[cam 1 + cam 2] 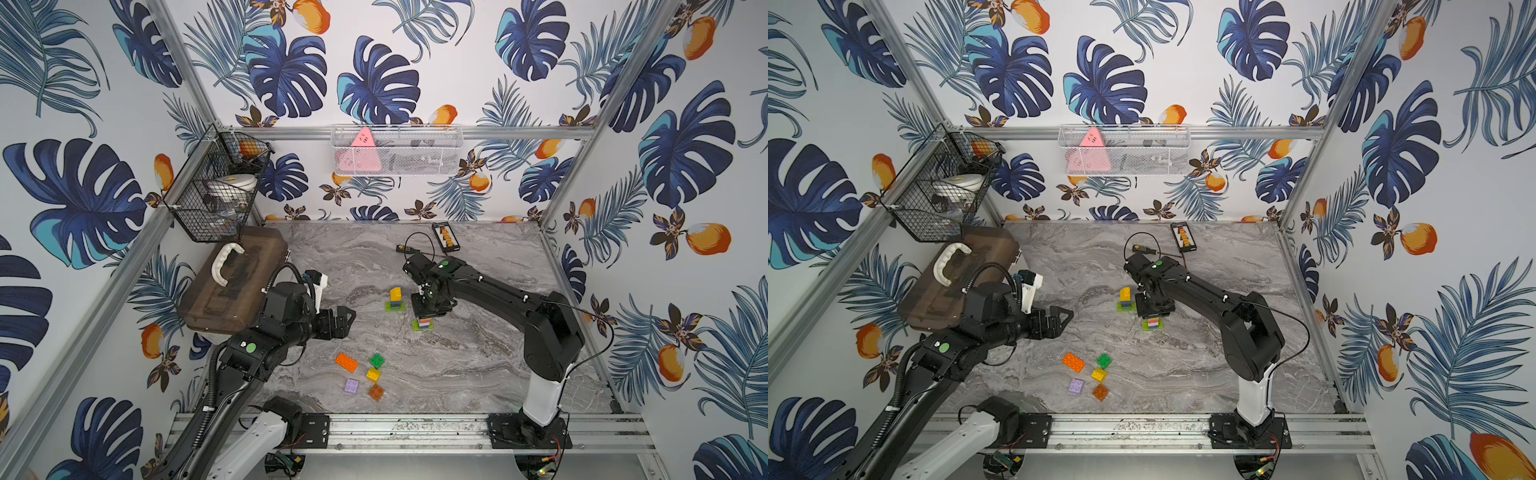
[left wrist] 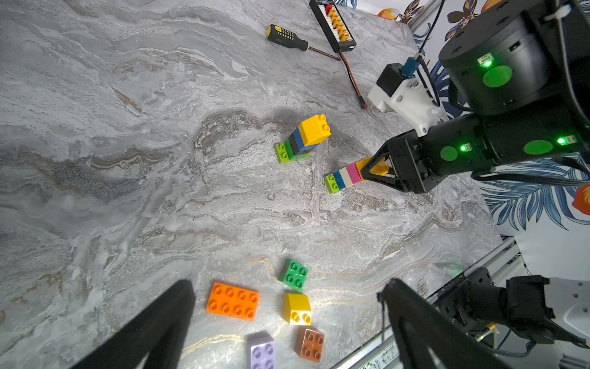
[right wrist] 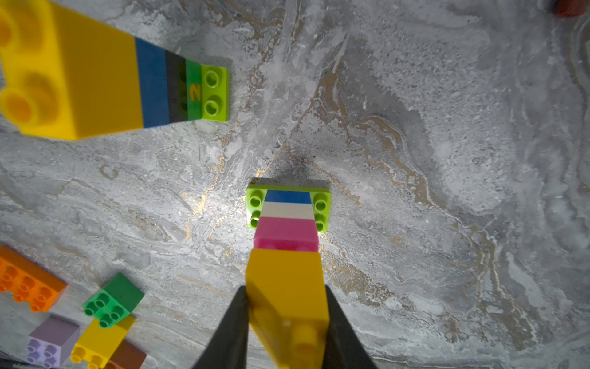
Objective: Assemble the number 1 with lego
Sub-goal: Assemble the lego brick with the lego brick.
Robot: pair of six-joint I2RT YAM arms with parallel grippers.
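Right fingers (image 3: 227,332) clamped on yellow top brick (image 3: 287,278) of the tower (image 3: 287,220); left fingers (image 2: 153,329) apart, empty.
Likely light, rigid, slick plastic: grip its flat sides, press straight down.

Tropical leaf wallpaper (image 1: 457,62), grey marble tabletop (image 1: 478,365), aluminium frame (image 1: 519,132), white mesh wall basket (image 1: 449,163)

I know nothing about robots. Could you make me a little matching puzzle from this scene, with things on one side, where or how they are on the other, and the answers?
Things
1. right tool
2. left tool
3. screwdriver
4. long orange brick

Places and states
A. lying flat beside the loose green brick
B. open, holding nothing
C. at the back, next to the black connector board
D. shut on the yellow brick topping a stack

Pairs: 1-D, 2-B, 3-C, 4-A
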